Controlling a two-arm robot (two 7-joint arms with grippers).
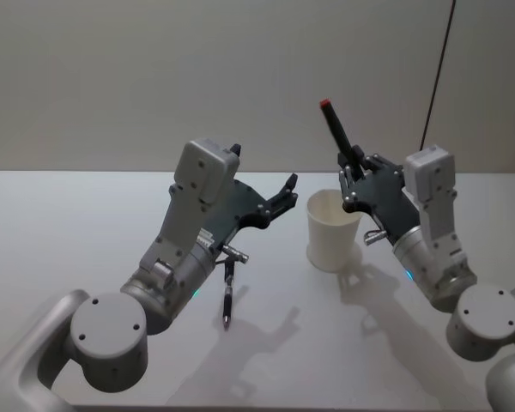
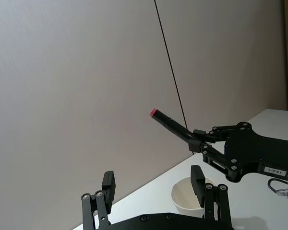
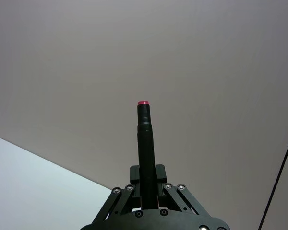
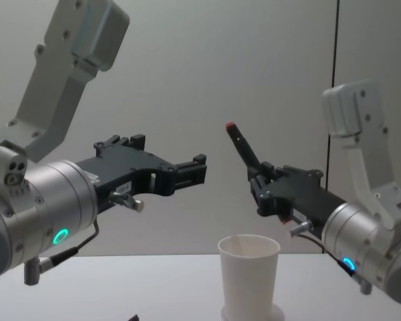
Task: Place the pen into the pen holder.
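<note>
My right gripper (image 1: 352,176) is shut on a black pen (image 1: 335,129) with a red end. It holds the pen tilted, red end up, just above and to the right of the pen holder (image 1: 330,236), a white paper cup standing on the table. In the right wrist view the pen (image 3: 145,143) sticks out from between the fingers. In the chest view the pen (image 4: 242,147) hangs above the cup (image 4: 248,274). My left gripper (image 1: 285,196) is open in the air to the left of the cup, with nothing in it. A second dark pen (image 1: 227,296) lies on the table under the left arm.
The white table (image 1: 69,223) runs back to a plain grey wall. A thin black cable (image 1: 438,77) hangs down the wall behind the right arm.
</note>
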